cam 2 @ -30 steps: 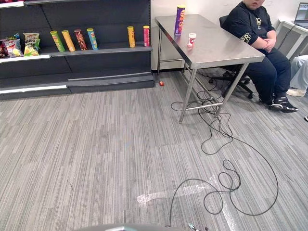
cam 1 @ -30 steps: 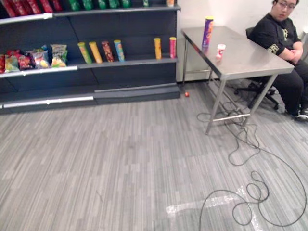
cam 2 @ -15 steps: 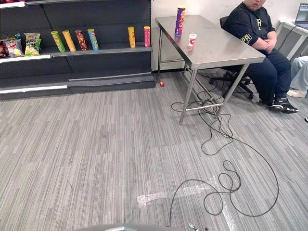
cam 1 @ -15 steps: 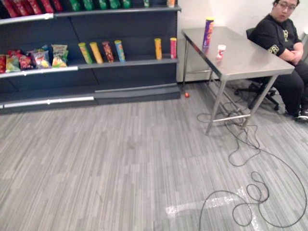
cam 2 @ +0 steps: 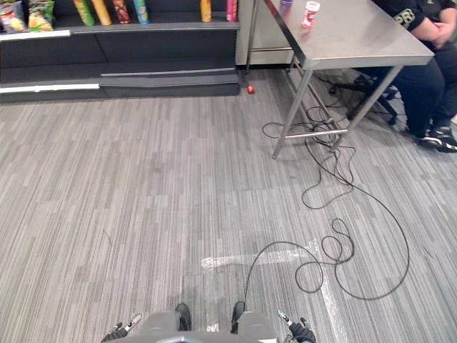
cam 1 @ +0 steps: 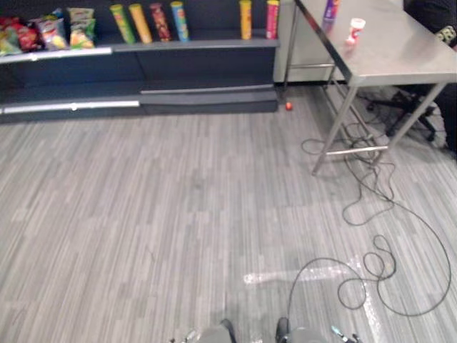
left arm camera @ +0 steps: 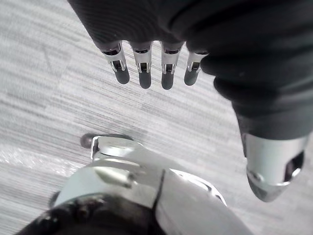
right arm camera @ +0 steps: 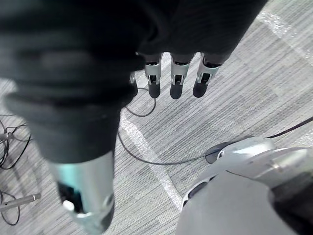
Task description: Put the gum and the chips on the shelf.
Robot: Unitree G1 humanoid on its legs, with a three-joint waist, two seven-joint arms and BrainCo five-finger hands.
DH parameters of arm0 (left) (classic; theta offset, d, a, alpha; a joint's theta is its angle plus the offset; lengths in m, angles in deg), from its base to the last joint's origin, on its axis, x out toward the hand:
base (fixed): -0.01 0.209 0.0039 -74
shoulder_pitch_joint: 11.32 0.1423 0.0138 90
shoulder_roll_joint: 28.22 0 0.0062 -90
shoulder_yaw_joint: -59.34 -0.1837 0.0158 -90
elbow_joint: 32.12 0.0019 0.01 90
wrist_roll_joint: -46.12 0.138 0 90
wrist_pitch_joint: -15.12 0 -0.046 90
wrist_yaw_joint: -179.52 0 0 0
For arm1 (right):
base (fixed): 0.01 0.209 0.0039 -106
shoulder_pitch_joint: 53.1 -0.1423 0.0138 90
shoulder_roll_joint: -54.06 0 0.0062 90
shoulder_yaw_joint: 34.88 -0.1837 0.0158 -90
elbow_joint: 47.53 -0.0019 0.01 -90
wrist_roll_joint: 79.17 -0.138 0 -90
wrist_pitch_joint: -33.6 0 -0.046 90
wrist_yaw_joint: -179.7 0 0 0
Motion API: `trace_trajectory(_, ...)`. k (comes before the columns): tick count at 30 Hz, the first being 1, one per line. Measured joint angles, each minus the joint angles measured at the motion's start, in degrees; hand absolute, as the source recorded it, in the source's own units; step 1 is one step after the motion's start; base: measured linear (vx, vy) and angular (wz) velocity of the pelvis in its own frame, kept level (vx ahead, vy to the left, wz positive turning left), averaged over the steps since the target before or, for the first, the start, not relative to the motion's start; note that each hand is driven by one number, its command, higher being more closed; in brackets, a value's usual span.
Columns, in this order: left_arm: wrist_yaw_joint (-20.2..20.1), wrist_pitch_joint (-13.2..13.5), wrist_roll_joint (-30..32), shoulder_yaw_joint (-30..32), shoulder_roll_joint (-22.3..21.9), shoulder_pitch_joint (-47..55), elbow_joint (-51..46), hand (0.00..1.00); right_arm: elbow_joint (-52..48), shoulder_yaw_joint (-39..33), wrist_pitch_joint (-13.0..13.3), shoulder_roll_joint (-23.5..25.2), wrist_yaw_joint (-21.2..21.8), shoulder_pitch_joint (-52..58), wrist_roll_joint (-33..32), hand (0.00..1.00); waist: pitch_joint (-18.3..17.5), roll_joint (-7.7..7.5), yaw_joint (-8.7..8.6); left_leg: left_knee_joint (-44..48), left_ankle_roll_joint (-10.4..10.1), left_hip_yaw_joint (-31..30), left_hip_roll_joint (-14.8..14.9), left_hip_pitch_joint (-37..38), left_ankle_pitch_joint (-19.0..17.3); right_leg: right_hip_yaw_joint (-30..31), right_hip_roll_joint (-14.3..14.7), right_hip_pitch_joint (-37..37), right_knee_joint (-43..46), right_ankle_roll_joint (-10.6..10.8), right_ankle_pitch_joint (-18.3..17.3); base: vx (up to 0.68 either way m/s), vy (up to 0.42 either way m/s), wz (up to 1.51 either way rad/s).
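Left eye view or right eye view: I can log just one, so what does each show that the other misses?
Left eye view: the red snack bags at the shelf's far end. Right eye view: the person's shoes. Both: chip cans on the shelf, the steel table with the gum tub, a red ball on the floor.

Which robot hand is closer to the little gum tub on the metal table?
Right. The right hand hangs low, roughly in line with the gum tub far ahead on the table; the left hand hangs farther left.
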Motion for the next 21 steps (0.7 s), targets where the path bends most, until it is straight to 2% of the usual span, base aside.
trace_trajectory(2, 0.0, 0.4, -2.5, 0.0, -0.5, 0.0, 0.0, 0.0, -1.1, 1.4, 0.0, -0.5, -0.4, 0.2, -0.8, 0.0, 0.1, 0.68, 0.18, 2.4, 0.0, 0.1, 0.9, -2.2, -2.3, -0.1, -0.2, 1.4, 0.6, -0.2, -1.6, 0.1, 0.05, 0.12)
trace_trajectory(4, -0.4, 1.3, -2.4, 0.0, -0.7, 0.1, -0.3, 0.0, -1.8, 2.0, 0.1, -0.5, -0.8, -0.6, -0.8, 0.0, 0.1, 0.77, 0.29, -5.1, 0.7, 1.7, 2.1, -5.3, -1.9, 0.2, -1.5, 1.2, 0.6, 0.5, -2.2, 0.15, 0.132, -0.02)
trace_trajectory(5, -0.4, 1.4, -2.3, 0.1, -0.8, 0.2, -0.5, 0.0, -2.2, 2.6, 0.1, -0.7, -0.9, -0.7, -0.8, 0.0, 0.1, 0.73, 0.3, -8.4, 0.9, 2.0, 2.1, -5.8, -1.0, 0.5, -2.0, 1.2, 0.6, 0.8, -2.5, 0.19, 0.192, -0.16)
trace_trajectory(8, 0.2, 1.8, -2.3, 1.7, -1.8, 0.6, -1.5, 0.0, -3.6, 5.2, 0.3, -1.4, -1.8, -0.8, -0.8, 0.0, -0.1, 1.03, 0.96, -24.6, 0.0, 3.0, 2.9, -6.2, 5.9, 3.5, -4.6, 1.7, 0.7, 4.0, -4.5, 0.31, 0.315, -0.37)
trace_trajectory(9, 0.3, 1.9, -2.3, 1.8, -2.1, 0.7, -1.5, 0.0, -3.7, 5.3, 0.4, -1.7, -1.8, -0.8, -0.8, 0.0, -0.2, 1.44, 1.16, -26.4, -0.2, 3.3, 3.6, -6.2, 6.2, 4.3, -4.6, 2.0, 0.6, 4.7, -5.0, 0.37, 0.416, -0.59)
trace_trajectory(10, 0.2, 2.0, -2.2, 2.6, -2.2, 0.7, -1.6, 0.0, -3.3, 5.3, 0.3, -1.6, -2.0, -0.9, -0.8, 0.0, -0.1, 1.48, 1.62, -25.8, -0.2, 4.4, 3.9, -5.9, 12.2, 5.8, -5.7, 3.4, -0.2, 5.8, -5.9, 0.42, 0.434, -0.61)
trace_trajectory(11, 0.2, 2.3, -2.2, 3.8, -1.5, 0.7, -1.8, 0.0, -2.8, 4.6, 0.2, -0.3, -1.9, -1.5, -0.7, 0.0, -0.7, -0.52, 1.82, -22.1, 1.1, 6.2, 2.5, -5.7, 9.8, 7.1, -7.9, 4.6, -2.3, 5.0, -6.4, 0.54, 0.437, -0.55)
trace_trajectory(12, 0.3, 2.7, -2.2, 3.9, -1.3, 0.7, -1.9, 0.0, -2.1, 3.9, 0.2, 0.7, -1.6, -2.0, -0.7, 0.0, -1.0, -1.05, 1.72, -19.9, 1.5, 6.5, 2.3, -6.3, 7.7, 8.1, -7.9, 5.1, -2.6, 4.0, -4.9, 0.47, 0.291, -0.38)
trace_trajectory(13, 0.2, 2.9, -2.2, 3.8, -0.9, 0.2, -1.8, 0.0, -1.4, 2.2, 0.2, 2.1, -1.5, -2.7, -0.7, 0.0, -1.4, -1.57, 1.54, -15.9, 2.0, 6.5, 2.0, -7.3, 3.8, 8.7, -8.4, 5.3, -2.8, 4.2, -1.8, 0.46, 0.263, -0.26)
trace_trajectory(14, 0.1, 2.8, -2.0, 3.3, -0.3, 0.2, -1.4, 0.0, -0.4, 2.0, 0.0, 2.6, -1.5, -3.4, -0.6, 0.0, -2.5, -2.22, 1.58, -13.3, 2.9, 7.5, 1.1, -7.5, 2.2, 10.1, -9.8, 5.3, -3.1, 5.6, 0.8, 0.36, 0.248, -0.24)
trace_trajectory(15, 0.1, 2.8, -2.0, 3.0, -0.1, 0.2, -1.2, 0.0, 0.3, 1.8, -0.1, 2.7, -1.5, -3.4, -0.4, 0.0, -3.3, -2.49, 1.66, -12.7, 3.9, 8.1, 0.7, -7.3, 1.7, 10.7, -10.5, 5.2, -3.3, 5.6, 1.9, 0.51, 0.369, -0.24)
trace_trajectory(17, 0.2, 2.7, -1.0, 0.6, 0.8, 0.3, -0.9, 0.0, 1.2, -0.9, -0.2, 3.0, -0.4, -3.4, 0.4, 0.0, -4.6, -2.56, 1.75, -12.8, 4.8, 8.5, -1.0, -5.1, 1.1, 12.2, -12.3, 4.4, -1.9, 5.8, 9.1, 0.47, 0.314, -0.4)
trace_trajectory(18, 0.2, 2.6, -1.0, 0.2, 0.9, 0.4, -0.7, 0.0, 1.4, -1.6, -0.2, 3.0, -0.3, -3.4, 0.5, 0.0, -4.9, -2.4, 1.87, -13.7, 4.8, 8.7, -1.4, -3.7, 1.1, 12.9, -12.5, 3.4, 0.1, 5.6, 10.9, 0.31, 0.256, -0.65)
trace_trajectory(19, 0.2, 2.3, -0.6, -0.9, 1.2, 0.6, -0.2, 0.0, 1.4, -2.3, -0.2, 2.8, -0.3, -3.1, 0.5, 0.0, -5.6, -2.04, 1.84, -16.5, 4.9, 9.6, -2.3, -0.6, 1.0, 13.9, -12.7, 0.4, 5.9, 4.4, 14.2, 0.29, 0.256, -0.57)
trace_trajectory(20, 0.2, 2.3, 0.8, -2.3, 1.8, 0.6, 0.1, 0.0, 1.3, -2.7, -0.2, 2.4, -0.3, -3.0, 0.4, 0.0, -5.9, -1.7, 1.09, -19.7, 5.5, 9.5, -3.3, 2.7, 0.5, 13.8, -13.3, -3.2, 13.9, 3.7, 17.7, 0.29, 0.25, -0.44)
trace_trajectory(21, 0.1, 2.3, 1.2, -3.1, 2.2, 0.6, 0.1, 0.0, 1.3, -3.0, -0.1, 2.2, -0.3, -3.0, 0.4, 0.0, -5.9, -1.72, 0.76, -21.2, 5.8, 9.5, -4.0, 4.5, -0.1, 13.7, -13.8, -4.9, 17.7, 3.5, 19.6, 0.29, 0.199, -0.08)
